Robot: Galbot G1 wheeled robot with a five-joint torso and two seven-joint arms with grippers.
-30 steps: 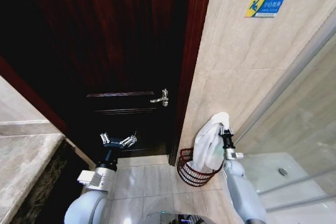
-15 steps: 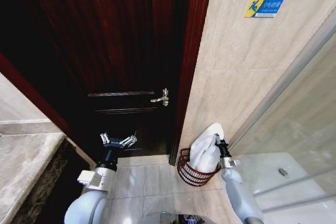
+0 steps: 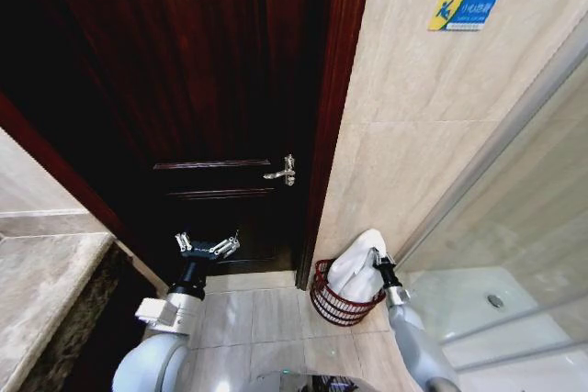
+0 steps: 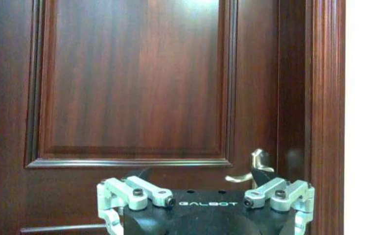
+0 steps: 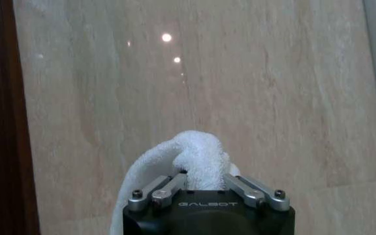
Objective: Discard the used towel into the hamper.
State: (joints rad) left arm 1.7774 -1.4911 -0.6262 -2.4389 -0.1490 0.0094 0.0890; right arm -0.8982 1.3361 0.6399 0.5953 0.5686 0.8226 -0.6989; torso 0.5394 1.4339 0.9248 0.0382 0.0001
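- While the right gripper [image 3: 376, 258] hangs at the lower right of the head view, its fingers are closed on a fold of the white terry-cloth towel [image 3: 356, 266], which bulges up between them in the right wrist view [image 5: 198, 159].
- The towel's lower part sits inside the small round dark reddish-brown openwork hamper [image 3: 331, 305], with its upper part heaped above the rim.
- The hamper stands on the pale tiled floor [image 3: 248, 323] at the lower centre-right of the head view, just beside the beige stone-look wall [image 3: 413, 117] and near the foot of the dark wooden door frame [image 3: 335, 89].
- At the lower left of the head view, the left gripper [image 3: 208, 246] is held up in front of the dark panelled wooden door [image 3: 184, 71], well apart from the hamper; its fingers are spread open and hold nothing.
- In the left wrist view, the silver lever door handle [image 4: 253, 169] shows just above the left gripper [image 4: 204, 196].
- A blue and yellow sign [image 3: 465, 8] is fixed to the wall at the upper right of the head view.
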